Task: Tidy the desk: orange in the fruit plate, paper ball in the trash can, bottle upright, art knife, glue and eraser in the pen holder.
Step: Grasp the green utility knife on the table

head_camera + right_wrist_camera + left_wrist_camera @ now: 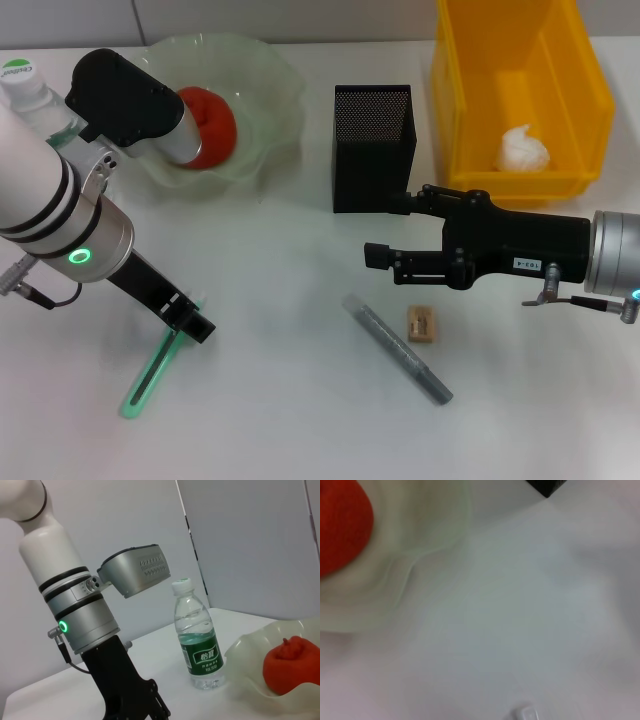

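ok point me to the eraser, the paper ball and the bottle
eraser [421,325], head view, middle of its top face
paper ball [523,150], head view, centre of the crumpled white wad
bottle [198,642], right wrist view, on its green label

Left arm: white and silver segments with a lit green ring at the wrist, reached in from the left edge and angled down toward the near left. Its black left gripper [188,318] was tipped low at the table surface; it was partly open.

Right arm: silver cuff and black body, entered from the right edge, lay roughly level, pointed left. The black right gripper [392,233] had its two fingers parted with a clear gap between them, nothing held.
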You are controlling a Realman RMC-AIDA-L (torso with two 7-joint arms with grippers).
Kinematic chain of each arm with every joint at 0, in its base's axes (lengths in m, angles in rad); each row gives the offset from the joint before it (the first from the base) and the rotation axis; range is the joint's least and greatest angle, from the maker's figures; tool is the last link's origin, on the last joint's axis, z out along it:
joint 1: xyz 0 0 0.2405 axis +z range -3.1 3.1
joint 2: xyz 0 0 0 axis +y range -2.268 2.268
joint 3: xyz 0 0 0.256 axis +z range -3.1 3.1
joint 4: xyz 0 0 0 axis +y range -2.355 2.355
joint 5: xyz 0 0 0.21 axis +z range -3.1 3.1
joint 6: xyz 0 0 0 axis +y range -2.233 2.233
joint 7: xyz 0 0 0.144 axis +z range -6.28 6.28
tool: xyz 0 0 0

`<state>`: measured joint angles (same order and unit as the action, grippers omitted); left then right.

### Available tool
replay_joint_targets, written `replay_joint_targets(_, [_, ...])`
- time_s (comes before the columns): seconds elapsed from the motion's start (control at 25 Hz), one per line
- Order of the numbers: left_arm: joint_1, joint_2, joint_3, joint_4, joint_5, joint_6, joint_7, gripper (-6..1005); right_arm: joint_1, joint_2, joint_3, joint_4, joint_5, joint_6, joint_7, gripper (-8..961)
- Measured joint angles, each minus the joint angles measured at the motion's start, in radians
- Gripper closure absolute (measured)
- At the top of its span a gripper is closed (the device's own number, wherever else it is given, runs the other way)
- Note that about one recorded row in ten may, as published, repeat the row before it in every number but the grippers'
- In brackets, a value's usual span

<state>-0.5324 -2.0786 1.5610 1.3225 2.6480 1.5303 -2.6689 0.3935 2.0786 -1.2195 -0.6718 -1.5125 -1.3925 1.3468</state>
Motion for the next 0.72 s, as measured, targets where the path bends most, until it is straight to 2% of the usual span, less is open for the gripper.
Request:
replay_joint_targets(0.32, [-0.002, 0.0, 0.011, -0.002, -0.001, -0.006, 0.005, 428, 0.001, 0.0, 0.002, 0.0, 0.0, 0.0, 0.0, 108])
replay_joint_targets(0.72, [-0.004, 0.0, 0.021, -0.002, 0.001, -0.011, 0.006, 583, 0.003, 0.0, 0.002, 0.012, 0.0, 0.0, 0.0, 108])
